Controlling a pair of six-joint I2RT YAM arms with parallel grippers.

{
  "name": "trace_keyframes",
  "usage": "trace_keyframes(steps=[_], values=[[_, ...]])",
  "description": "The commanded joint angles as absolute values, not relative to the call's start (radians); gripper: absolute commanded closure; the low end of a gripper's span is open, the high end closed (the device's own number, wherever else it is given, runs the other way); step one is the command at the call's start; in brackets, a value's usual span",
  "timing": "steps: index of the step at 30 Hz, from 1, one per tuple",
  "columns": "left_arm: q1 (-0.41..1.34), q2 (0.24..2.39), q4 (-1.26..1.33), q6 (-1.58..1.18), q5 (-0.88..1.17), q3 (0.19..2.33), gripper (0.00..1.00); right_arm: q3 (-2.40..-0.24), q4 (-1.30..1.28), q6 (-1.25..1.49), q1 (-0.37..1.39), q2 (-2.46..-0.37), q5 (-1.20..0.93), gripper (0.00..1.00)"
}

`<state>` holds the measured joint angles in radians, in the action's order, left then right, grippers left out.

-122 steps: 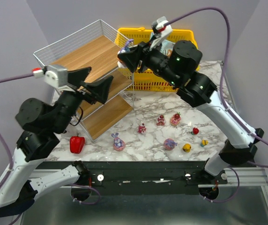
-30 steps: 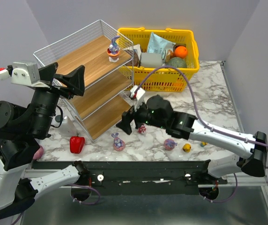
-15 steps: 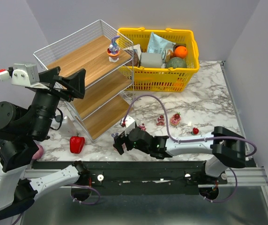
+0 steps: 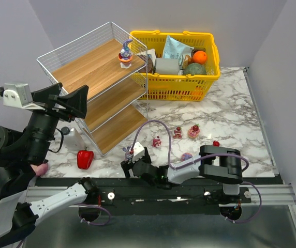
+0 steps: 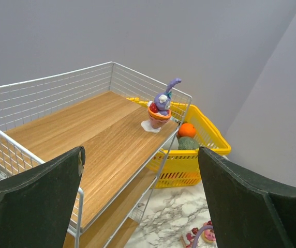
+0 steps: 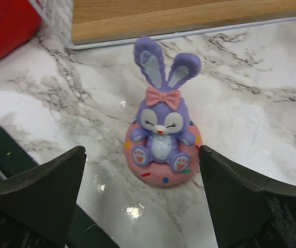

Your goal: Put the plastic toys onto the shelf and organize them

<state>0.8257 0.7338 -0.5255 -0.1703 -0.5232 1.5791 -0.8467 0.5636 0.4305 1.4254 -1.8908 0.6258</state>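
A purple bunny on a pink donut base (image 6: 162, 139) stands upright on the marble near the table's front edge. My right gripper (image 6: 142, 151) is open, low over the table, a finger on each side of the bunny and apart from it. From above only part of it shows past the right gripper (image 4: 131, 165). Another bunny figure (image 5: 161, 108) stands on the top board of the shelf (image 4: 99, 72). Small pink-red figures (image 4: 178, 132) and a red piece (image 4: 216, 143) lie on the marble to the right. My left gripper (image 4: 75, 103) hangs open and empty beside the shelf's top tier (image 5: 86, 139).
A yellow basket (image 4: 175, 90) holding packets and fruit stands behind the shelf's right side. A red bell pepper (image 4: 85, 158) and a white bottle (image 4: 74, 139) sit left of the shelf's foot. My right arm's purple cable (image 4: 148, 126) loops over the marble.
My right arm has swung down and toward the front edge, bringing its open fingers around the donut bunny. The left gripper has drifted to the left.
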Motion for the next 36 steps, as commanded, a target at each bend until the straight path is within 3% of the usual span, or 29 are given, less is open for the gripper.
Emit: trace_keyframes(steps=[1,7,10,11,17,21,30,36], values=[[0.824,0.677,-0.529,-0.215,-0.489,1.548,0.01,-0.822,0.647,0.508,1.427,-1.954,0.761,0.03],[0.824,0.615,-0.554,-0.235,-0.460,1.497,0.01,-0.808,0.730,0.535,1.430,-2.051,0.736,0.06],[0.824,0.578,-0.552,-0.247,-0.453,1.457,0.01,-0.807,0.738,0.552,1.431,-2.078,0.736,0.14],[0.825,0.569,-0.551,-0.252,-0.453,1.448,0.01,-0.810,0.739,0.552,1.433,-2.082,0.730,0.24],[0.825,0.546,-0.561,-0.264,-0.448,1.442,0.01,-0.833,0.623,0.554,1.445,-2.057,0.771,0.57],[0.824,0.548,-0.575,-0.265,-0.445,1.442,0.01,-0.853,0.560,0.522,1.445,-2.030,0.799,0.86],[0.824,0.537,-0.612,-0.244,-0.454,1.431,0.01,-0.891,0.385,0.447,1.445,-1.757,0.795,0.95],[0.825,0.500,-0.661,-0.226,-0.517,1.410,0.01,-1.047,0.033,0.396,1.440,-1.547,0.749,0.96]])
